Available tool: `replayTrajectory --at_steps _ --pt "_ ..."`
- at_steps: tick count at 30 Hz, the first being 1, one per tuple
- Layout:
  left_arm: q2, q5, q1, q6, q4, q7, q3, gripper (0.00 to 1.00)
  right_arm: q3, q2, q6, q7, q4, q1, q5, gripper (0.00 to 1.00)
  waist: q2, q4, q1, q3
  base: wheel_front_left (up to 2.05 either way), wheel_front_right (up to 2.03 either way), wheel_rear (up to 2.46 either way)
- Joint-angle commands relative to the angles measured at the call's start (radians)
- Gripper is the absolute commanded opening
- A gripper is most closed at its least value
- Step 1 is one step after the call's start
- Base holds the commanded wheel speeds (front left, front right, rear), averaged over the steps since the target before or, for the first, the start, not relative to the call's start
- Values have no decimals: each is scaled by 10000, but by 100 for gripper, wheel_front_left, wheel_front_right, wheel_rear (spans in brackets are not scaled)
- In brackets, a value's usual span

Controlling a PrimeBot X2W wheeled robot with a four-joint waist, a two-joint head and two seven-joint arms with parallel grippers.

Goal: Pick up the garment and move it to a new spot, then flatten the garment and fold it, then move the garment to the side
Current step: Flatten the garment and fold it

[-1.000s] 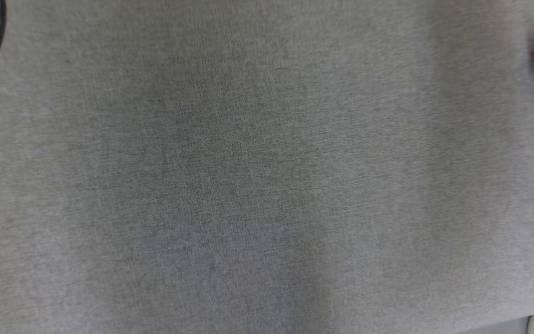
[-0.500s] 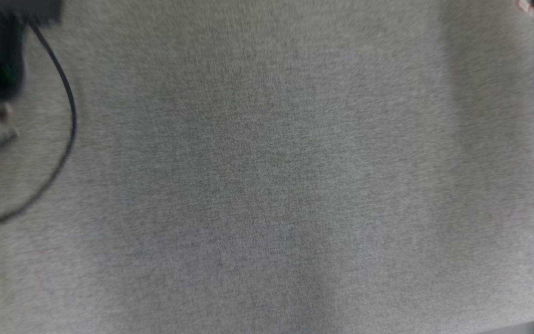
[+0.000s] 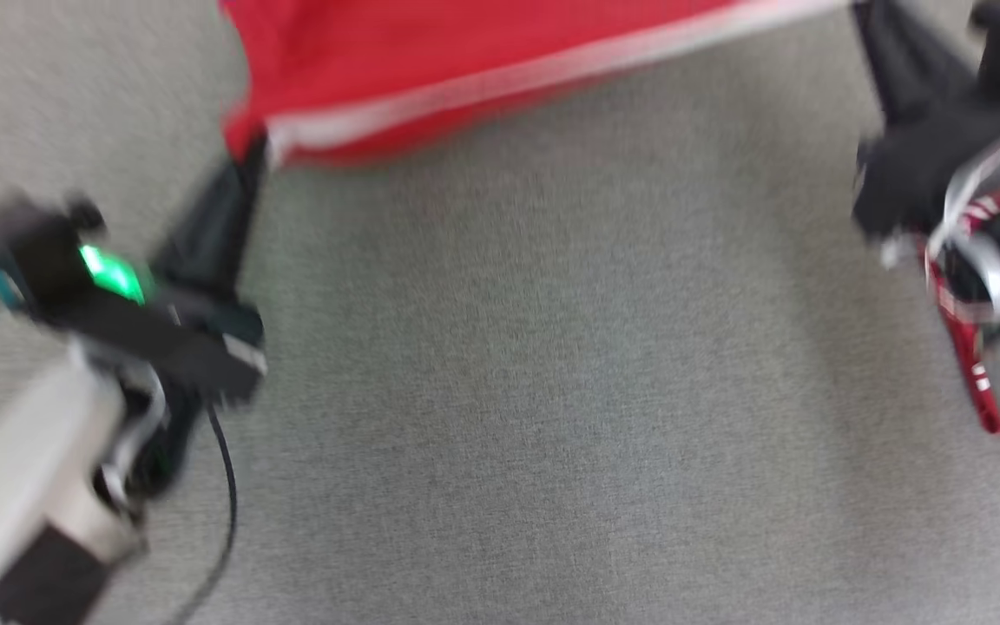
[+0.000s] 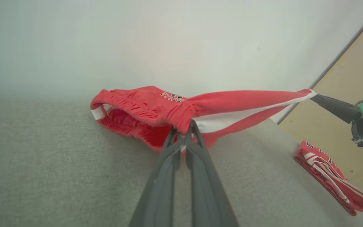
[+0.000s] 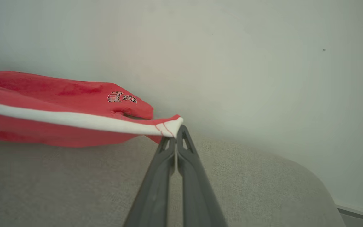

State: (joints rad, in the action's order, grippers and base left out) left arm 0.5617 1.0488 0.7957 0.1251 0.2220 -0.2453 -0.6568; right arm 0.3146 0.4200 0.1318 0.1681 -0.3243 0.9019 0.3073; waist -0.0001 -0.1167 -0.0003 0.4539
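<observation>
Both pincers are closed tight on cloth: the left gripper (image 4: 183, 134) bites the puckered elastic waistband of the garment (image 4: 143, 107), and the right gripper (image 5: 176, 132) nips the white-tipped corner of a leg hem. Between them the garment hangs stretched above the grey tabletop (image 4: 43, 164), close to the pale wall (image 4: 137, 37); whether its far waist touches the surface I cannot tell. It is a pair of bright red shorts in thin, smooth knit, with a broad white stripe down the side, a gathered waist with a white inner band, and small lettering with a number. From the head camera it spans eleven to one o'clock, blurred. Coarse woven grey fabric covers the tabletop, which has a rounded corner. Toward four o'clock in the left wrist view a second red piece (image 4: 329, 167) lies folded flat by the table's edge, white stripes showing.
</observation>
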Motion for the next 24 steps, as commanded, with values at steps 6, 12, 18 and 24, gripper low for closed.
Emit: replayTrajectory --at_steps 6,12,18,24 --pt "-51 -109 -1872 -330 -370 -145 -248 0 -1152 429 -29 1874 2299 -2970 -295 0 1 276 3 -1685 0 0 0" --pt "3 -807 -2746 -809 -409 -188 -472 0 -2206 196 -31 3469 4025 -5221 -486 0 1 387 3 -2051 0 0 0" --pt "116 -1115 -3857 -1438 -510 -203 -448 0 -2653 -84 -34 4923 5601 -7387 -687 0 1 413 3 -2358 0 0 0" --pt "459 -1100 -5062 -2060 -624 262 -824 0 -2752 -182 -36 6286 6276 -8876 -554 0 1 482 3 -2646 0 0 0"
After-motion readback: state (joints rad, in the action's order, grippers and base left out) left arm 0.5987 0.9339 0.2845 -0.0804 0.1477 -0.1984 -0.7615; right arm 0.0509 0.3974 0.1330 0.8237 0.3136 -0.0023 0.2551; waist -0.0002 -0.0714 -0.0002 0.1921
